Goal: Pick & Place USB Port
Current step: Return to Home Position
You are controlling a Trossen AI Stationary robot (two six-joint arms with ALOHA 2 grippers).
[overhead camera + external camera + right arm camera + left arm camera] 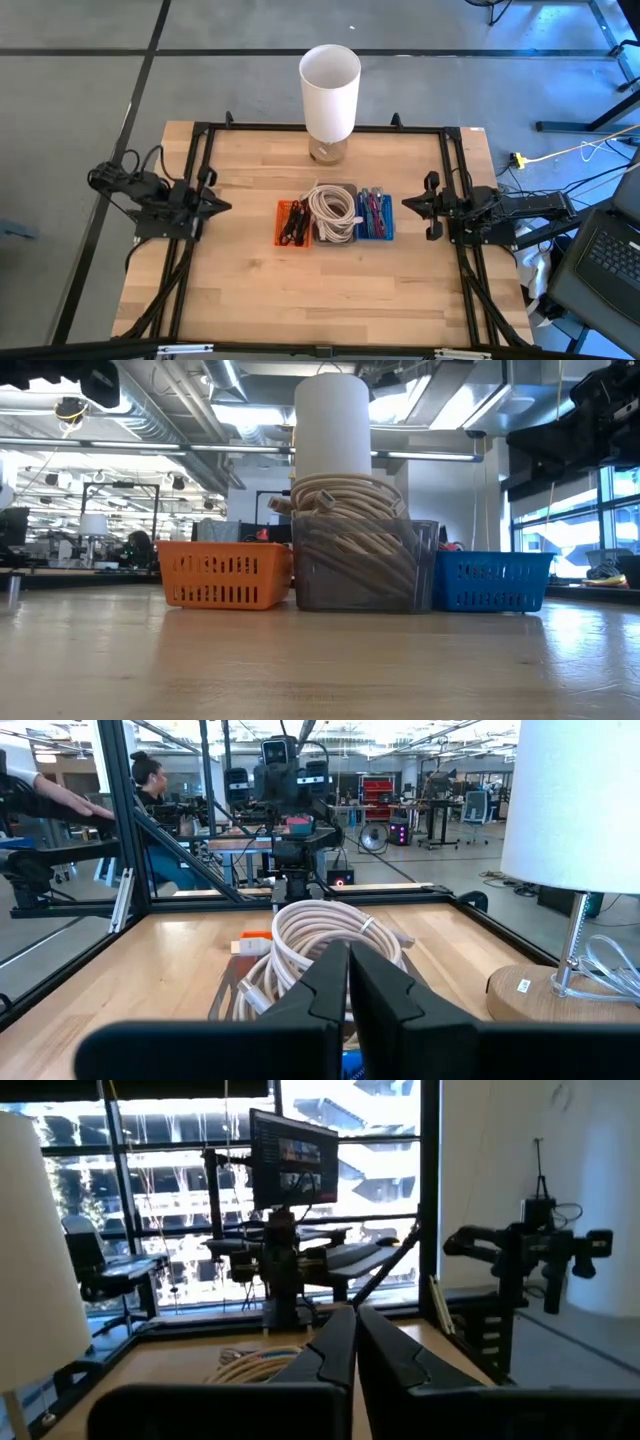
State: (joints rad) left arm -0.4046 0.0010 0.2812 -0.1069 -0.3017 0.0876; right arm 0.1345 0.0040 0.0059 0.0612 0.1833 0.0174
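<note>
Three small bins stand side by side at the table's middle. The orange bin (pixel 292 223) holds dark and red cables. The grey bin (pixel 334 213) holds a coil of white cable (pixel 310 935). The blue bin (pixel 376 215) holds coloured cables. I cannot pick out a USB port among them. My left gripper (pixel 222 206) hangs shut near the table's left edge, pointing toward the bins, with nothing in it (pixel 355 1312). My right gripper (pixel 410 203) is just right of the blue bin, shut and empty (pixel 347 948).
A white-shaded lamp (pixel 330 90) stands on a round wooden base at the table's far middle, behind the bins. A black frame (pixel 200 130) runs along the table's edges. The near half of the wooden top (pixel 320 290) is bare. A person (pixel 150 780) sits in the room beyond the table.
</note>
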